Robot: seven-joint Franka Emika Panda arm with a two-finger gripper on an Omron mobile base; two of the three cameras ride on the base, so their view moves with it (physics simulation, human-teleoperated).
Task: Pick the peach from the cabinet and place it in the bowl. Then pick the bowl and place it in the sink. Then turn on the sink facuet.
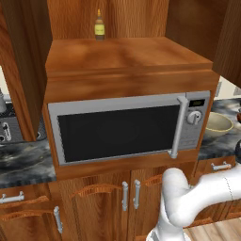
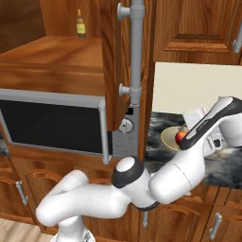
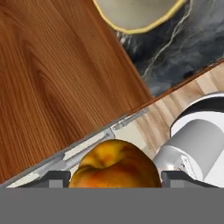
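Observation:
My gripper point(image 3: 113, 177) is shut on the peach point(image 3: 114, 164), an orange-yellow fruit with a red blush sitting between the two dark fingertips. In the right base view the peach point(image 2: 180, 136) hangs in the gripper point(image 2: 181, 140) in front of the pale yellow bowl point(image 2: 168, 137). The bowl point(image 1: 219, 125) stands on the dark marble counter right of the microwave, and its rim point(image 3: 135, 17) shows at the top of the hand view. The cabinet's reddish-brown shelf board point(image 1: 127, 54) lies above the microwave. The sink facuet is hidden.
A slim brown bottle point(image 1: 99, 26) stands at the back of the shelf. The microwave point(image 1: 127, 127) sits under it. An open cabinet door with a long grey handle point(image 2: 136, 47) stands between shelf and bowl. Low cupboards point(image 1: 124, 195) run below the counter.

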